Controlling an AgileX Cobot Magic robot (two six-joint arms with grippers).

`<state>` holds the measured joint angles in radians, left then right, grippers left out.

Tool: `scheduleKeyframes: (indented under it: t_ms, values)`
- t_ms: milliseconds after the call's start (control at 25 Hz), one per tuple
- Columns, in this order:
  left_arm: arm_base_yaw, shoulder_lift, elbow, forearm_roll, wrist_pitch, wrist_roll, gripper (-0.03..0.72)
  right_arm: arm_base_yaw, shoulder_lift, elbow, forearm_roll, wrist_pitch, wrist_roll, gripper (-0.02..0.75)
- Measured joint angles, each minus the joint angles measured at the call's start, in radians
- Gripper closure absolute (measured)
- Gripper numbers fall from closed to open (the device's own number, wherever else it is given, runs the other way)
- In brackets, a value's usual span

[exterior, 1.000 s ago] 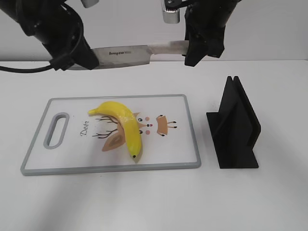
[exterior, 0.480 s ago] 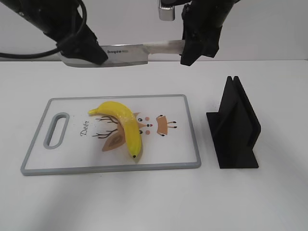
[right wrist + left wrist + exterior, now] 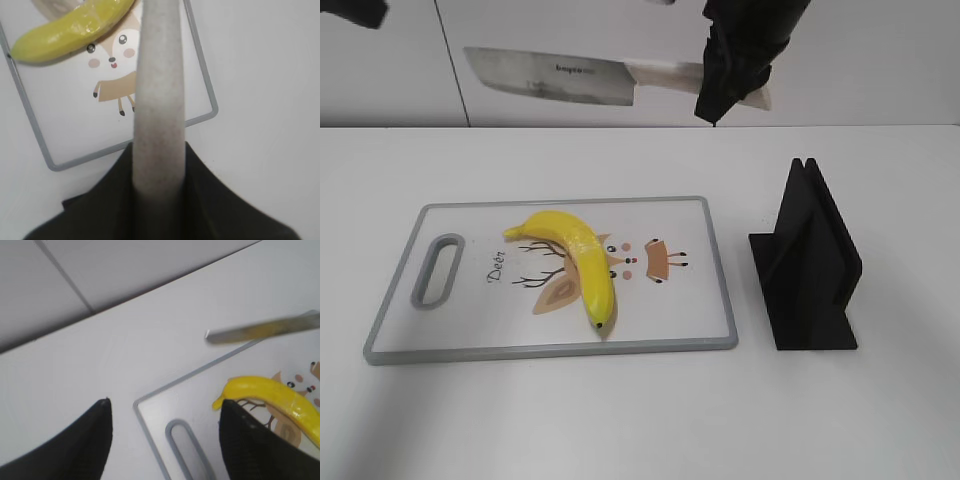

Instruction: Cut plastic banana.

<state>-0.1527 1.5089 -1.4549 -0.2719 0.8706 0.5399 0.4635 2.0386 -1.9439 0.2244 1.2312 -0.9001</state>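
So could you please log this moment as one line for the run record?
right tool: shut on knife, above board | left tool: open, empty | plastic banana: uncut on cutting board

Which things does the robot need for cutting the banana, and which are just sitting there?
Needed for the job:
plastic banana
knife, held by the right gripper
cutting board, under the banana

Just sitting there:
black stand, on the table to the right of the board
left gripper, open and holding nothing

I worked in what looked like a lab test bench: below my knife lay a white table (image 3: 620, 420) with a cutting board, a banana and a black stand on it, behind it a plain panelled wall (image 3: 880, 60), and staged props only.
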Motion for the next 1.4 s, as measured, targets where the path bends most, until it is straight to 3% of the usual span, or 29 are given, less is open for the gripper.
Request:
scheduleKeyframes:
  t_ms: [200,360,520,760,1040,1400]
  values:
    - [0.115,-0.06,0.0,0.105,0.248,-0.248,0.109,0.0,-0.044,0.0,-0.001,0.0,0.308,0.569]
    - [0.152,-0.079,0.007,0.187,0.339,-0.33,0.116,0.0,-0.068,0.0,0.002,0.0,0.503,0.569]
    - [0.153,-0.129,0.058,0.197,0.343,-0.353,0.117,0.0,-0.091,0.0,0.025,0.0,0.601,0.569]
    - [0.153,-0.296,0.228,0.197,0.344,-0.356,0.117,0.001,-0.171,0.032,0.069,0.001,0.725,0.569]
    - [0.095,-0.579,0.432,0.198,0.286,-0.358,0.117,0.001,-0.332,0.25,0.064,0.0,0.798,0.569]
    - [0.09,-0.922,0.677,0.21,0.279,-0.359,0.117,0.002,-0.54,0.572,-0.031,-0.126,0.961,0.57]
